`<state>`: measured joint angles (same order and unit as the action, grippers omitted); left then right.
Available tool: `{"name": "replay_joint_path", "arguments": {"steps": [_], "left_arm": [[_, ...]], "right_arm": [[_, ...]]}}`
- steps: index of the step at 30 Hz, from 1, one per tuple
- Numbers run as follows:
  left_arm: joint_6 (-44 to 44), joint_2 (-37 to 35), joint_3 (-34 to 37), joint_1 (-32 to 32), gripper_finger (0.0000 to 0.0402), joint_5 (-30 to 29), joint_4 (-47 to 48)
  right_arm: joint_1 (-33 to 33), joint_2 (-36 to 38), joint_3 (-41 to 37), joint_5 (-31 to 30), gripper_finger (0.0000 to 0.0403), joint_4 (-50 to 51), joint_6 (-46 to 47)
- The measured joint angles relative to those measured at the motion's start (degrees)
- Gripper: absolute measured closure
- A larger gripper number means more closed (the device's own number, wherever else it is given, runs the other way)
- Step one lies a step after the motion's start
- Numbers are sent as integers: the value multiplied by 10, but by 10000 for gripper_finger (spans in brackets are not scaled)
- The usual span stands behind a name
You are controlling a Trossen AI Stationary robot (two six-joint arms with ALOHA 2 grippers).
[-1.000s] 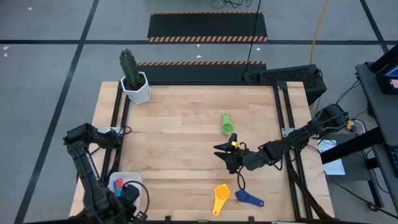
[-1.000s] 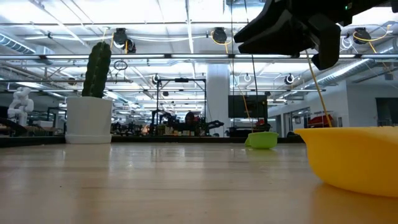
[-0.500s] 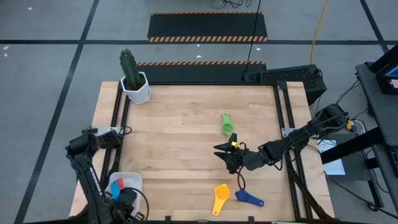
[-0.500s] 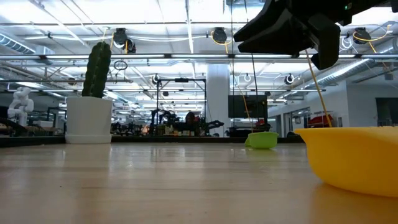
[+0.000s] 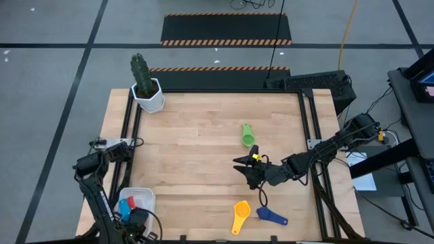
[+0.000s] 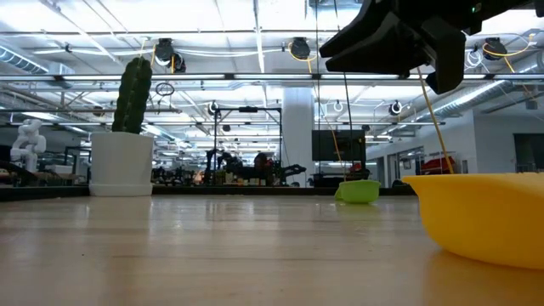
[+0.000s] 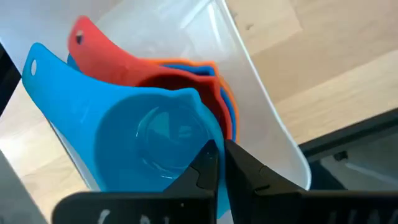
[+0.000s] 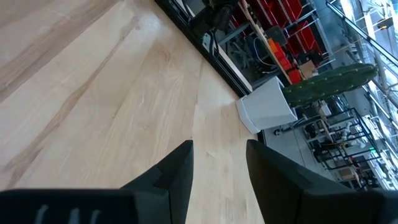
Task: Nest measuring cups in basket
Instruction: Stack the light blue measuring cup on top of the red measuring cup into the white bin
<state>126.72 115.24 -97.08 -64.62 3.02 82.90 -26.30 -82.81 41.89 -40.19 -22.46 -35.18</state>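
**Left arm folds back over the basket with a cup in its grip; three cups wait**

While the right arm has held the same pose for the last second, the left arm has kept drawing its elbow in toward the table's near-left corner. The left gripper [image 7: 217, 163] hangs over the small shallow white rectangular basket [image 5: 148, 196], its fingers pinched together on the rim of a light blue plastic measuring cup [image 7: 149, 140]. That cup sits on the red cup [image 7: 155, 71], with orange and blue rims showing beneath, so the stack looks partly nested.

The right gripper [image 5: 248, 169] hovers mid-table, fingers apart and empty. Out on the wood lie the green cup [image 5: 248, 135], the orange-yellow cup [image 5: 240, 215] and the dark blue cup [image 5: 272, 216], all well apart from the basket. My judgement: release comes next, then those three.
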Motion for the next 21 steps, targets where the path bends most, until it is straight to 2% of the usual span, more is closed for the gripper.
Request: {"name": "replay_joint_path", "arguments": {"steps": [7,17,21], "left_arm": [[24,0,4,2,387,-19,5],[26,-1,55,5,385,-25,-36],[27,-1,55,11,369,-24,-36]], "right_arm": [[0,0,0,0,259,0,0],[0,0,0,0,259,1,0],[0,0,0,0,259,1,0]]}}
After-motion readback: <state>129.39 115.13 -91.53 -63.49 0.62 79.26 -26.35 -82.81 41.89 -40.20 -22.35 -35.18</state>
